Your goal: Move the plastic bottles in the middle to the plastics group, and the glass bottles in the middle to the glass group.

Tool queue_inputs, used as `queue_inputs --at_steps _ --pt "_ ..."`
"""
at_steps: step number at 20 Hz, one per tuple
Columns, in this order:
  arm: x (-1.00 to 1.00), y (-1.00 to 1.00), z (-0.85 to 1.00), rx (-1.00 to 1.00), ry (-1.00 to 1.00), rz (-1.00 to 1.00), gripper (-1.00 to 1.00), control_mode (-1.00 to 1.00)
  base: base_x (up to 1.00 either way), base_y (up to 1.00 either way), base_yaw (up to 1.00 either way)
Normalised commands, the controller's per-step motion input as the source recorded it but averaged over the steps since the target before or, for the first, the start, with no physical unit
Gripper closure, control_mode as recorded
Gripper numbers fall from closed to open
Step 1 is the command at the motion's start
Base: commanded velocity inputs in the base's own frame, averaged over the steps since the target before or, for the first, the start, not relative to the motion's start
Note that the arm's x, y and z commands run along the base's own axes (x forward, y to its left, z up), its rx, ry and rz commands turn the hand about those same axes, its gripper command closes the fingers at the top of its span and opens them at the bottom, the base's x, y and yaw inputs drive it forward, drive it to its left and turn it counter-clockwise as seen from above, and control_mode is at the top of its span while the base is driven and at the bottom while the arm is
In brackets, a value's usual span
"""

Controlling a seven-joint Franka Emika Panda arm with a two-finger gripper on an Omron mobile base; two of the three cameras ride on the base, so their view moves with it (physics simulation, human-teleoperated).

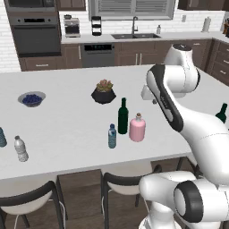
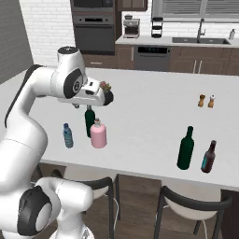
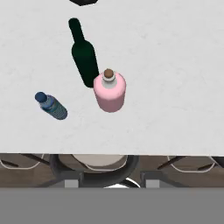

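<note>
We see a tall dark green glass wine bottle, squat pink bottle and small blue water bottle upright on the white worktop; we cannot tell the tool's opening.

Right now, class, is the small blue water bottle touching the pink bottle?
Apart. The hand view shows bare white counter between the small blue water bottle and the pink bottle; the left base view shows the same gap.
</note>
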Motion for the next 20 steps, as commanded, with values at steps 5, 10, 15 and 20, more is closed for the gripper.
queue_inputs --at_steps 5,10,15,20 --pt "-0.08 0.22 -0.08 -0.04 0.1 0.03 -1.0 -1.0 0.0 0.0 0.0" --pt "0.09 0.12 -0.45 -0.06 0.06 0.11 -1.0 -1.0 0.0 0.0 0.0" --pt "0.6 0.0 -0.41 -0.02 -0.05 0.15 -1.0 -1.0 0.0 0.0 0.0" --pt "0.84 -0.02 -0.17 -0.03 0.01 0.11 -1.0 -1.0 0.0 0.0 0.0"
